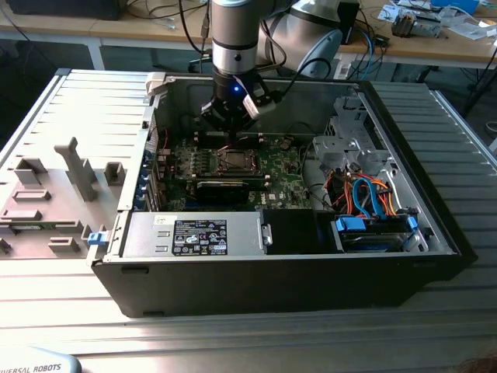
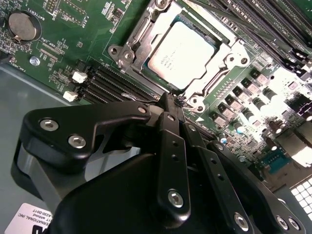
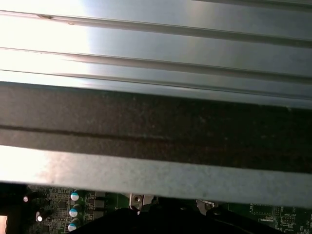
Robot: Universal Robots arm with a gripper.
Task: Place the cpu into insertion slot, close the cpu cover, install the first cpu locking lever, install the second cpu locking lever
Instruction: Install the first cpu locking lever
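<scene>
— Where is the end effector?

— In the exterior view it hangs from the arm inside the open computer case, just above the green motherboard, at the far edge of the socket. The case lies on its side on the ribbed metal tabletop.

— Open or closed?

— In the second wrist view the two black fingers are pressed together, their tips meeting at a thin wire lever that runs beside the socket's edge. Whether they actually pinch that wire I cannot tell.

— And the cpu?

— It sits flat in the insertion slot, silver top up. The cpu cover lies down around it, its metal frame bordering the chip on all sides, with the chip showing through the central window.

— What else is near?

— In the second wrist view, black memory slots run alongside the socket, and a round coin battery sits further off on the board. In the exterior view a grey power supply fills the near corner of the case, and blue and orange cables bunch toward the exterior view's right. Grey fixtures stand on the tabletop outside the case, toward the exterior view's left.
</scene>
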